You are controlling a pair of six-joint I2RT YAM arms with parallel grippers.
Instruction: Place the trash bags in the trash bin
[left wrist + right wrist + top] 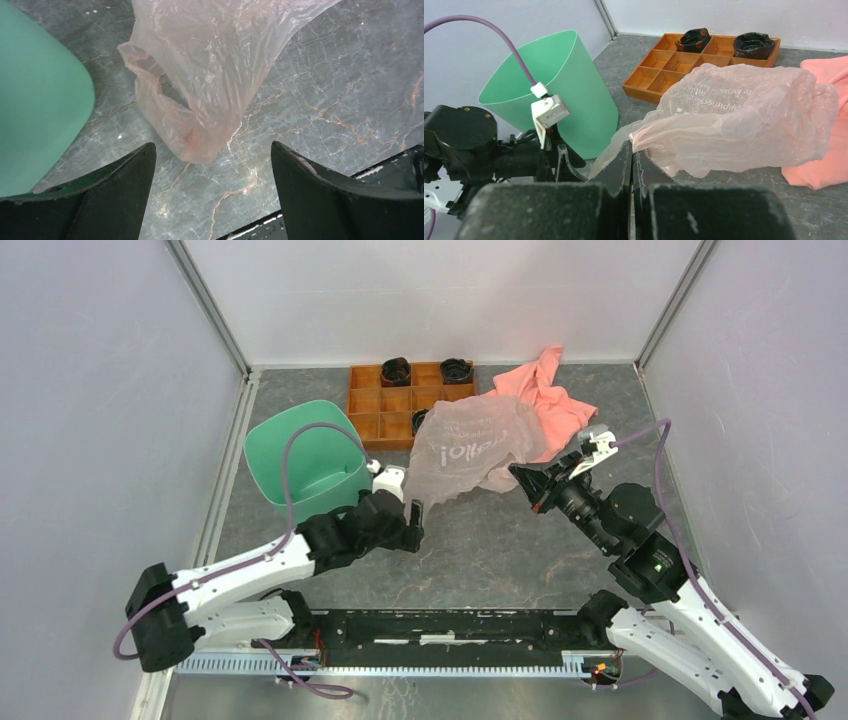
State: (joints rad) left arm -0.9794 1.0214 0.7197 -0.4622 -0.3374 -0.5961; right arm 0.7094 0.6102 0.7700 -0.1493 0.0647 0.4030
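Plain white walls (100,390), metal corner posts (212,308), grey veined tabletop (480,550), perhaps marble

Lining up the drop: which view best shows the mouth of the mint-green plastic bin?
Top external: it looks down into the mint-green plastic bin, showing the whole rim and the inner wall. The right wrist view shows its outer wall and only part of the inner wall, with the rim at a slant. The left wrist view shows just a slab of green wall.
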